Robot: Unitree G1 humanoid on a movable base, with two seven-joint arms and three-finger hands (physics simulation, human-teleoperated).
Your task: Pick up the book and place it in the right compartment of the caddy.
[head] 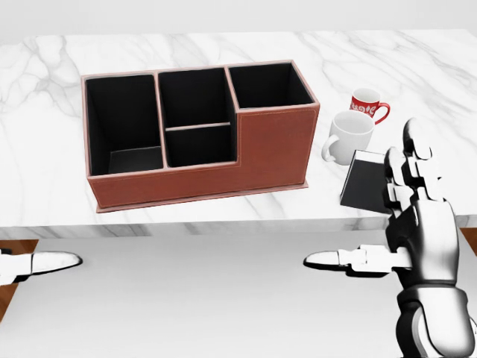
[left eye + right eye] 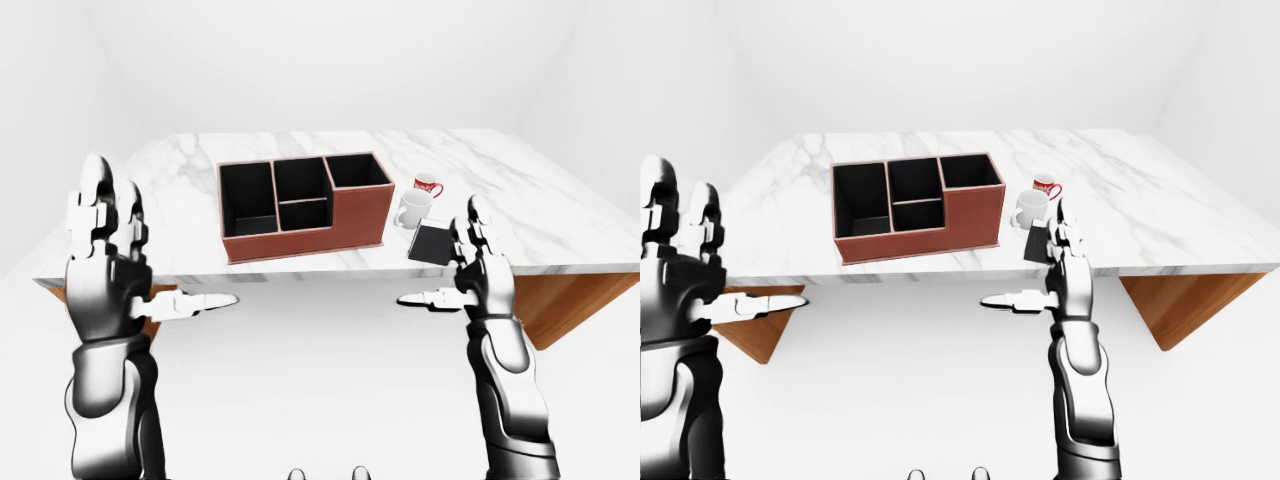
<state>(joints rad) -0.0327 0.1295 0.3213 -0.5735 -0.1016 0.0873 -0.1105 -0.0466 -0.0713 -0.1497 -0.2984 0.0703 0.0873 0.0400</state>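
The dark book (image 1: pixel 363 181) leans upright near the marble table's near edge, just right of the caddy (image 1: pixel 276 153). This brown caddy has black insides, and its right compartment (image 1: pixel 268 86) holds nothing. My right hand (image 1: pixel 387 224) is open, fingers up and thumb pointing left. It stands in front of the book's right part and hides it in the head view. My left hand (image 2: pixel 140 265) is raised and open far to the left, short of the table, holding nothing.
A white mug (image 1: pixel 347 136) and a red mug (image 1: pixel 367 104) stand just above the book in the head view. The marble table (image 1: pixel 223 45) stretches wide around the caddy. Wooden supports (image 2: pixel 560 300) show under its edge.
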